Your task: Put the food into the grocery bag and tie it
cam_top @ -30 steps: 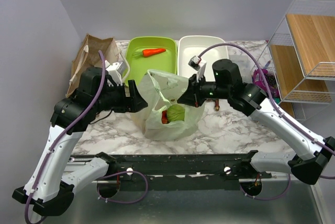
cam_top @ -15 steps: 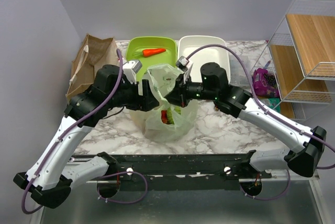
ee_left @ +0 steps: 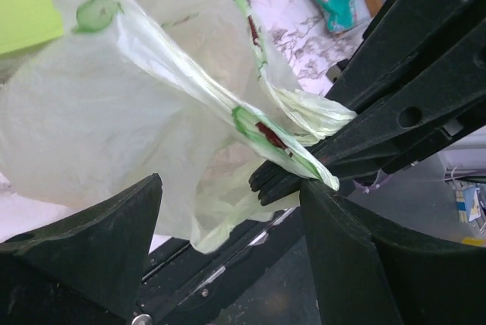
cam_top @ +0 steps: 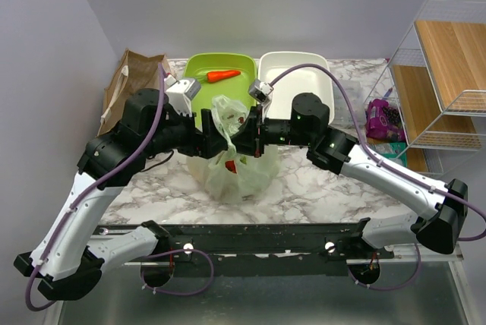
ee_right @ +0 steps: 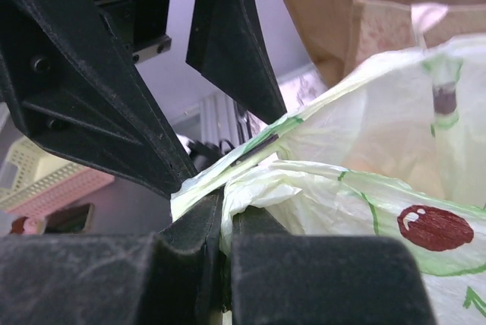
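The grocery bag (cam_top: 241,177) stands on the marble tabletop (cam_top: 326,181), midway between the two arms. Its body is slumped and bulging low, and its top is drawn up into a narrow neck. A red shape (cam_top: 231,165) shows through the film near the bottom. It is probably the tomatoes; the rest of the food cannot be made out from here.

One handle (ee_left: 262,127) is pulled out into a twisted, taut strand. The right tool (ee_right: 225,207) is clamped shut on this strand, with the plastic pinched flat between its fingertips. The left tool (ee_left: 231,182) faces it with its jaws spread wide. They stand to either side of the same strand and grip nothing.

The bag looks very thin and limp. It will probably fold, slide and spring out of shape as soon as tension drops, and it would tear if snagged on a finger edge. The load seems light and sits low, so the body should stay put while the top is worked. The best hold is likely the bunched handle strand close to the neck, where several layers give the pads something to bite. The smooth, single-layer wall would probably slip. A tie would call for the left tool to close on a strand of its own before the right one lets go.

Behind the bag are a green tray (cam_top: 199,67) holding a carrot (cam_top: 223,76) and a white tray (cam_top: 304,63). A brown paper bag (cam_top: 133,82) stands at the far left and a wire shelf (cam_top: 448,74) at the right.
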`<action>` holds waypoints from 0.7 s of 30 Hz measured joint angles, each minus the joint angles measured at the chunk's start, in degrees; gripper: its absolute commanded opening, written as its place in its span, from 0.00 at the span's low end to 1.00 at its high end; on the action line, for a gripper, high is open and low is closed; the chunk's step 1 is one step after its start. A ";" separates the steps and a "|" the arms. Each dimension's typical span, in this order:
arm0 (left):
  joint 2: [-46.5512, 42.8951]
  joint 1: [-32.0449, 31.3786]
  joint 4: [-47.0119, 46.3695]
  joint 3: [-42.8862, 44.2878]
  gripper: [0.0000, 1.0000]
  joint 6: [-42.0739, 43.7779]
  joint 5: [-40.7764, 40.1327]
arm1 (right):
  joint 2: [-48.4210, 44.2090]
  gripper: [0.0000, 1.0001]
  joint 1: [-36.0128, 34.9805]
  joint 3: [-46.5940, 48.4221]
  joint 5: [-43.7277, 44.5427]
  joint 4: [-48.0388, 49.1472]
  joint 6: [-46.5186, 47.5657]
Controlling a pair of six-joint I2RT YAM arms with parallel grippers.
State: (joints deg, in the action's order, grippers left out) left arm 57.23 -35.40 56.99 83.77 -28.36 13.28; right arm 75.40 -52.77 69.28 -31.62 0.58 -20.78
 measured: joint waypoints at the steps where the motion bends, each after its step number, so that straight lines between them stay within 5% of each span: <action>1: 0.13 0.00 0.33 1.42 0.75 0.04 -0.04 | -0.07 0.01 -0.04 0.00 -0.20 1.60 -0.74; 10: 2.14 -0.11 2.05 9.57 0.75 0.02 -0.15 | -0.09 0.01 -0.37 0.00 -0.72 10.88 -6.36; 21: -1.46 -0.61 1.77 2.62 0.58 -1.03 0.90 | -3.87 0.01 -0.52 -4.61 -1.92 6.49 -6.84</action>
State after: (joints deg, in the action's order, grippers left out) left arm 55.77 -36.01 58.76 86.39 -29.39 14.17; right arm 71.53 -53.30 64.66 -33.54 7.07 -27.62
